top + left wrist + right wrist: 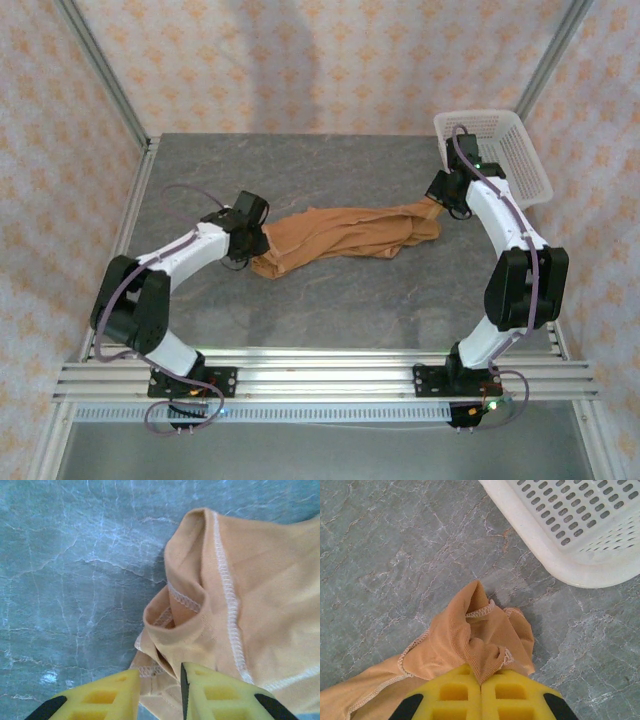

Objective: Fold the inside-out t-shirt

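**Tan shirt strung out between two end effectors**

The inside-out t-shirt (345,235) lies bunched into a long, narrow band across the middle of the grey counter (300,170), running from left of centre toward the far right corner. White overlock seams show on the cloth.

The right end effector (437,207) is clenched on the band's right end. In the right wrist view its yellow fingers (450,692) meet with a gathered fold of cloth pinched between them.

The left end effector (258,245) sits at the band's left end. Its jaws are parted, released, with a hemmed fold lying loose in the gap.

A white mesh basket (520,160) stands at the far right corner, just beyond the right end effector.
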Robot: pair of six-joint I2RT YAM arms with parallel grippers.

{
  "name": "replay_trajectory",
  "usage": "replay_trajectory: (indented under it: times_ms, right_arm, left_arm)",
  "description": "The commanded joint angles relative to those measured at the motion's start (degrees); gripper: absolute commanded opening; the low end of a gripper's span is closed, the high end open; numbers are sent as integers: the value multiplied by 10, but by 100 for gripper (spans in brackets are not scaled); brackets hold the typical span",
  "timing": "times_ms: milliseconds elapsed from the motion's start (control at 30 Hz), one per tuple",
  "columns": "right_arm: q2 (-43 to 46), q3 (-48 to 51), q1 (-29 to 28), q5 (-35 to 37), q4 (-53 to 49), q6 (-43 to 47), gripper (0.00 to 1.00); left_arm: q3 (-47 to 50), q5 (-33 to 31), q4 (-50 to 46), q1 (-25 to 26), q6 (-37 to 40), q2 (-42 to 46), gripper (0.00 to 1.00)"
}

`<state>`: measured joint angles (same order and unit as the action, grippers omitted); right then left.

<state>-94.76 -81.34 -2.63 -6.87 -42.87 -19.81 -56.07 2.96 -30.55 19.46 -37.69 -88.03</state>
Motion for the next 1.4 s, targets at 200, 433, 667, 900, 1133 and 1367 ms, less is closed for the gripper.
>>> replay_trajectory:
  times_ms: [200, 433, 667, 900, 1133, 1367]
  right_arm:
    - [11, -15, -3, 2, -10, 1, 0]
    - [11, -18, -4, 0, -12, 3, 0]
    - [7, -14, -4, -7, -10, 2, 0]
    - [7, -17, -4, -3, -11, 6, 0]
    - [5, -21, -4, -3, -11, 5, 0]
    - [7, -22, -4, -2, -13, 4, 0]
  left_arm:
    - [2, 106, 80, 16, -37, 13, 35]
    - [-21, 86, 76, 37, -35, -46, 35]
    - [-42, 65, 64, 45, -32, -78, 35]
    - [-40, 34, 42, 46, -26, -90, 39]
    - [-35, 33, 39, 46, -26, -87, 51]
    - [-31, 43, 54, 46, -33, -100, 44]
